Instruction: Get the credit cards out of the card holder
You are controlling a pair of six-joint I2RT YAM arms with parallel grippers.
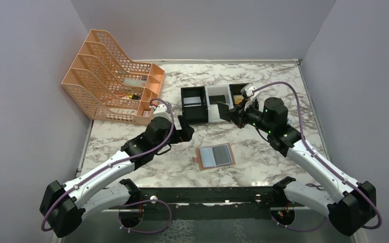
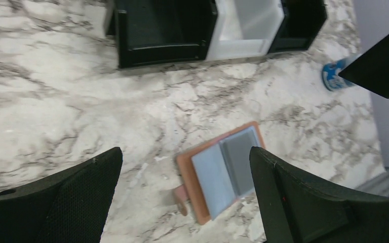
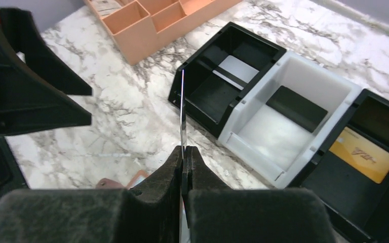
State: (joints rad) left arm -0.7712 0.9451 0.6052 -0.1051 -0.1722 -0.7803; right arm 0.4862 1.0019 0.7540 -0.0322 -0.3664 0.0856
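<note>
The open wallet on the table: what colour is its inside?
The wallet is pale blue-grey inside, tan-brown outside; clearest in the left wrist view.

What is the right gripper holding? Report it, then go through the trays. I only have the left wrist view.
Observer: The right gripper is shut on a dark card, pinched by one edge between its fingers.
Operator: Give me the white tray.
Observer: One dark grey card lies flat inside it.
Operator: Now the black tray on its right.
Observer: A gold card lies flat on its floor.
</note>
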